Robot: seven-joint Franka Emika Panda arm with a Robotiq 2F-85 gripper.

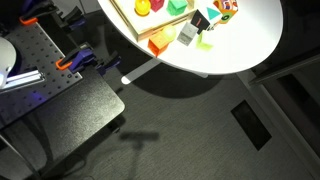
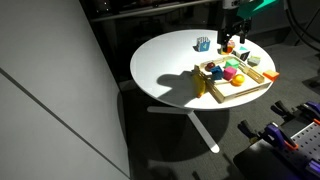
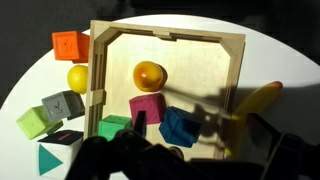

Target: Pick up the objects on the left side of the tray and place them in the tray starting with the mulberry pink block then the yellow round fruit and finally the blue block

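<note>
**Pink block in the tray, yellow fruit beside it**

A white round surface (image 2: 165,65) is seen above a dark floor (image 1: 200,130) in both exterior views. The gripper (image 3: 160,160) is shown as a dark blur at the near edge of the wrist view, and it is spread fully open. The mulberry pink block (image 3: 147,108), a plain reddish-pink cube, is found inside the tray (image 3: 235,70). The yellow round fruit (image 3: 78,78), smooth and bright, is set just outside the tray's left rim. Also held in the tray are a blue block (image 3: 179,127), a green block (image 3: 115,127) and, farther back, an orange-yellow ball (image 3: 149,74).
</note>
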